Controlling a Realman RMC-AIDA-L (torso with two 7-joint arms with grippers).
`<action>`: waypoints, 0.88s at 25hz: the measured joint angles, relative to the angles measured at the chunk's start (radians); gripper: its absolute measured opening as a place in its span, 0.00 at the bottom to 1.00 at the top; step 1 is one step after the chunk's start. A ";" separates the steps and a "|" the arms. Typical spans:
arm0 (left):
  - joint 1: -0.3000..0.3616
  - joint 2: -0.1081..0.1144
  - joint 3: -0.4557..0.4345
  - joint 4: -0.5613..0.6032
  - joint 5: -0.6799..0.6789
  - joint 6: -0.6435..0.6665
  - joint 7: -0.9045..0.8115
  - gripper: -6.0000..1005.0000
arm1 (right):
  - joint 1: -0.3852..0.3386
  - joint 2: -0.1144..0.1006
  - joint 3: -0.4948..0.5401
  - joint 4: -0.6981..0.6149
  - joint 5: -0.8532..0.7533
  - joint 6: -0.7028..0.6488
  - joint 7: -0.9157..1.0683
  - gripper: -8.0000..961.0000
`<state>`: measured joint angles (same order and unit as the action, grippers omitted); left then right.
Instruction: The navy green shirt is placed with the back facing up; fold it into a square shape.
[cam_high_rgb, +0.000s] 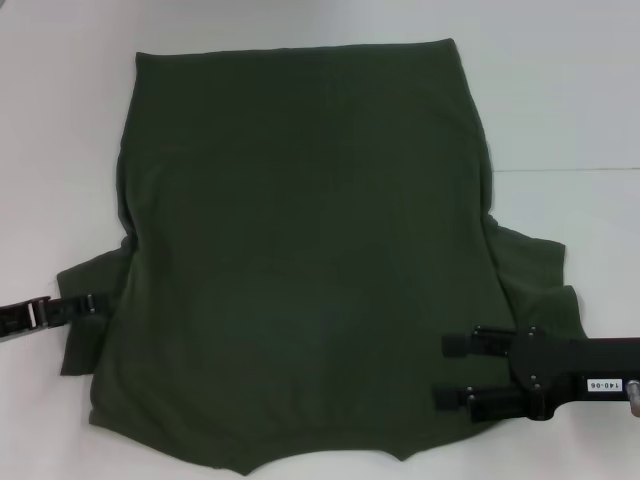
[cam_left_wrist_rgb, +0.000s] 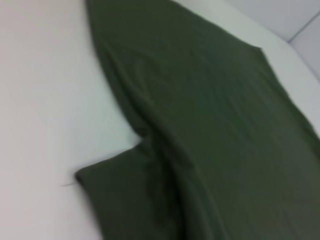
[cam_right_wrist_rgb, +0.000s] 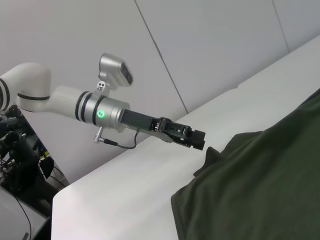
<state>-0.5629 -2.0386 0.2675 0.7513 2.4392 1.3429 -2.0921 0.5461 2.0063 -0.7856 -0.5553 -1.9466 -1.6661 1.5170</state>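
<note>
Olive-green fabric fills most of my head view: the navy green shirt (cam_high_rgb: 300, 250) lies flat on the white table (cam_high_rgb: 580, 100), its straight hem toward twelve o'clock and the collar end toward six, running almost to the near edge. White tabletop shows open along nine, twelve and three o'clock, widest past the hem and out to the upper right. One short sleeve sticks out at about eight o'clock, the other bunches up around four.

My left gripper (cam_high_rgb: 95, 303) comes in low from nine o'clock, arm stretched nearly level, its tip right at that eight o'clock sleeve; I cannot tell whether its fingers are apart or together. My left wrist camera shows the sleeve (cam_left_wrist_rgb: 130, 200) edge lying flat on the white surface, with the shirt's side seam running away in soft ripples.

My right gripper (cam_high_rgb: 448, 372) reaches in from three o'clock, arm level, over the shirt's lower right part near four o'clock, both fingers (cam_high_rgb: 470, 343) pointing toward nine and spread well apart, with nothing between them
</note>
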 joint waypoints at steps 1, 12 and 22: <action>0.000 0.000 0.000 -0.001 0.004 -0.009 -0.004 0.87 | 0.000 0.000 0.000 0.000 0.000 0.000 0.000 0.98; -0.013 0.001 0.010 -0.063 0.013 -0.109 0.001 0.87 | 0.000 -0.001 0.000 0.000 0.000 0.000 0.000 0.98; -0.023 0.003 0.023 -0.095 0.020 -0.140 0.005 0.87 | -0.002 -0.003 0.002 0.000 0.000 0.000 0.000 0.98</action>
<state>-0.5863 -2.0359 0.2900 0.6567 2.4590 1.2031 -2.0875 0.5445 2.0031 -0.7839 -0.5553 -1.9466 -1.6659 1.5171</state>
